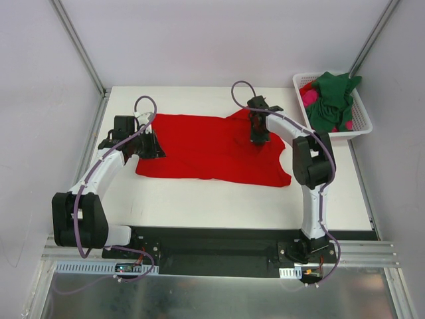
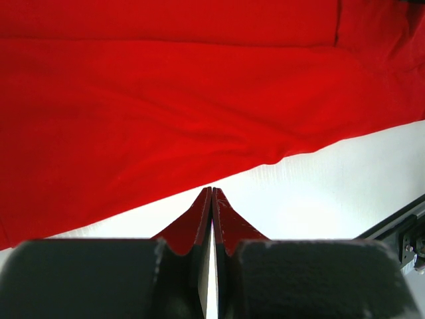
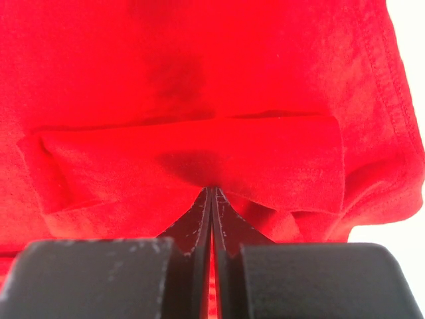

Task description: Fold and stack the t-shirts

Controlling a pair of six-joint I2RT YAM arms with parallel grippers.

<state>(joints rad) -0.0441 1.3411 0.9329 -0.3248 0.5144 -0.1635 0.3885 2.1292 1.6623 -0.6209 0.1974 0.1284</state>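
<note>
A bright red t-shirt (image 1: 206,149) lies spread flat on the white table (image 1: 232,206). My left gripper (image 1: 151,145) sits at the shirt's left edge. In the left wrist view it (image 2: 212,190) is shut over bare table, its tips just short of the red hem (image 2: 166,100), with nothing between them. My right gripper (image 1: 257,138) is shut, its tips down on the shirt's upper right part. In the right wrist view these tips (image 3: 212,189) touch a folded-over band of red cloth (image 3: 199,159). A dark green t-shirt (image 1: 332,96) and a magenta-pink one (image 1: 308,96) lie bunched in the basket.
The white slotted basket (image 1: 364,111) stands at the back right corner of the table. Pale walls close in the table on the left, back and right. A black rail (image 1: 219,234) carrying the arm bases runs along the near edge.
</note>
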